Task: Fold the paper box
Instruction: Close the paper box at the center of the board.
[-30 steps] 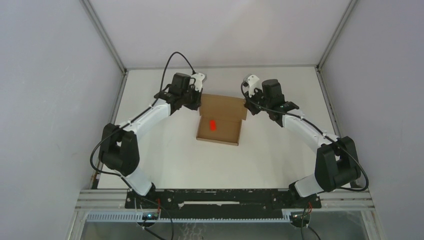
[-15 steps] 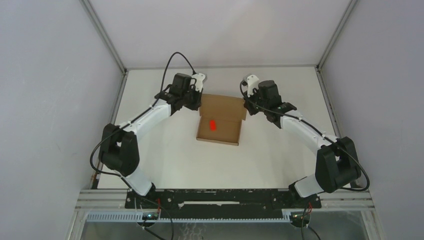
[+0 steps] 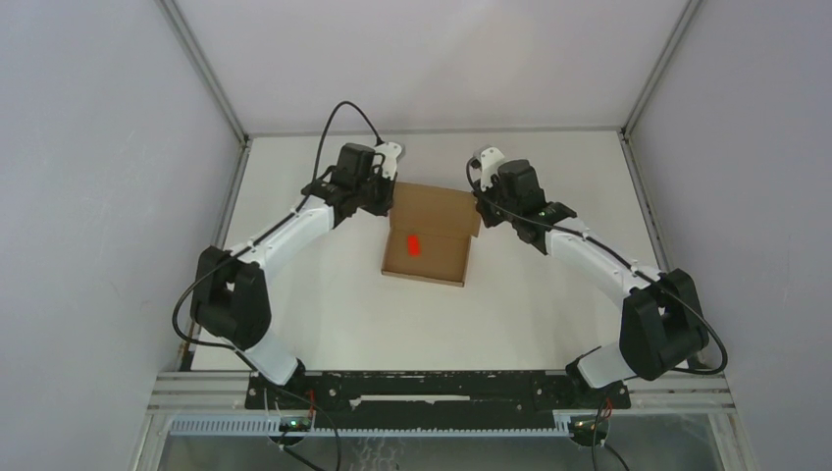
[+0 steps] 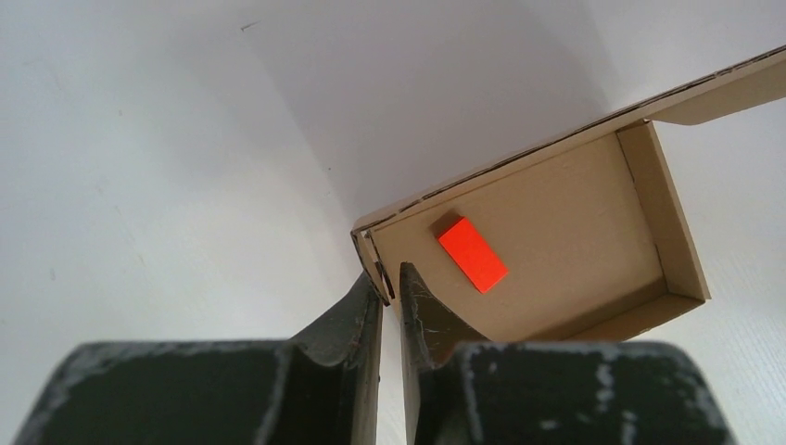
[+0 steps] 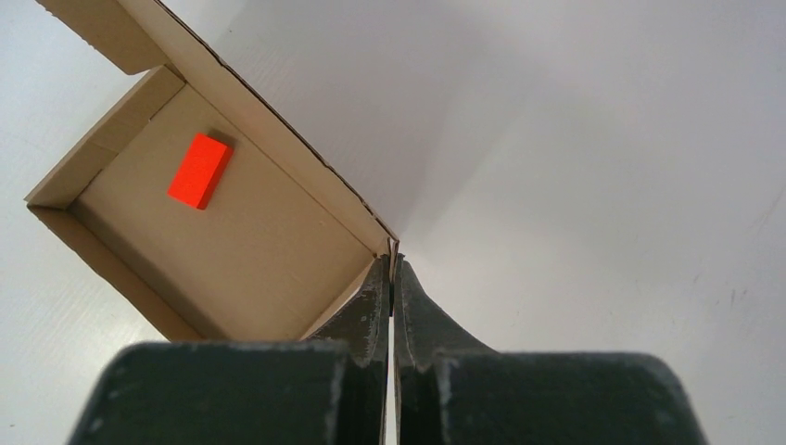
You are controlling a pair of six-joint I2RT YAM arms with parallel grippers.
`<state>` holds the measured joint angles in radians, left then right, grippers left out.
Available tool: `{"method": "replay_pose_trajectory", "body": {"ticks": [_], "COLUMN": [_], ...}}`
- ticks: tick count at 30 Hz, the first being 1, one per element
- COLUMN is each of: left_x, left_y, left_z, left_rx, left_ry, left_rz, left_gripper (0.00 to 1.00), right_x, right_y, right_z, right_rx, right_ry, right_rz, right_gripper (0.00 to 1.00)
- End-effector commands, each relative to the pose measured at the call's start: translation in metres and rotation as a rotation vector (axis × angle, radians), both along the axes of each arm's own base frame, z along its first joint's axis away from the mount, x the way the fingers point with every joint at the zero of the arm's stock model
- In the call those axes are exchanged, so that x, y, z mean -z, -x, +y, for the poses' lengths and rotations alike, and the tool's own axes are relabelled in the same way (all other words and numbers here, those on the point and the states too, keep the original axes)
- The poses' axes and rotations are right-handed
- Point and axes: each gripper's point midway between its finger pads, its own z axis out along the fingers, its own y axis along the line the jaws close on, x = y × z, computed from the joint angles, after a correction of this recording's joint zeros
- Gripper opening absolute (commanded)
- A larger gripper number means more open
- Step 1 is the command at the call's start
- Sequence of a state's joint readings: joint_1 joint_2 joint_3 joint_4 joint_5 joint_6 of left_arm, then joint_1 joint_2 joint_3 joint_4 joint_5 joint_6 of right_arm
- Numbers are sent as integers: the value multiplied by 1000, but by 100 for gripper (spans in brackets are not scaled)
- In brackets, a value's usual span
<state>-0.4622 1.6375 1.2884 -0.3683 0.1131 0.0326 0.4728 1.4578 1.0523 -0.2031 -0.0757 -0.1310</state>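
The paper box [image 3: 437, 257] lies on the table [image 3: 324, 294] about midway between the two arms, well forward of their bases, with its tray on the near side and its lid rising from the tray's far edge. The block [image 3: 413, 243] lies inside the tray on its floor, towards the far left part, apart from the walls. The left hand [image 3: 389, 200] sits at the box's far left corner and the right hand [image 3: 480, 202] at its far right corner, each touching the cardboard there.
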Motion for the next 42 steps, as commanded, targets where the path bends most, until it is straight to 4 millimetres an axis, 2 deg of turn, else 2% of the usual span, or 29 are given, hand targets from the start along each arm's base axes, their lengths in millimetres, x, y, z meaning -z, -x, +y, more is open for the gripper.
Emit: {"method": "replay_pose_trajectory", "body": {"ticks": [1,8,23,30,42], "left_x": [-24,-14,-19,-18,-17], "left_y": [8,9,25,28,32], "left_z": [-14,-8,-13,-16,-19], "left_rx": [32,9,11,3,-1], "left_ry": [72,48,107,118,132], "left_rz": [-53,-45,-48,-45,-40], "left_gripper": [15,15,15,15,15], "right_x": [-31,-32,-29,-23,-24], "right_y": [-2,-5,-17,-16,-12], "right_z": [20,21,16,16,25], "right_rx": [-21,-7,108,169,246], "right_ry": [-59,-33,-9,-31,-91], "right_rz": [-54,-52,-43,-14,8], "right_gripper": [0,0,0,0,0]}}
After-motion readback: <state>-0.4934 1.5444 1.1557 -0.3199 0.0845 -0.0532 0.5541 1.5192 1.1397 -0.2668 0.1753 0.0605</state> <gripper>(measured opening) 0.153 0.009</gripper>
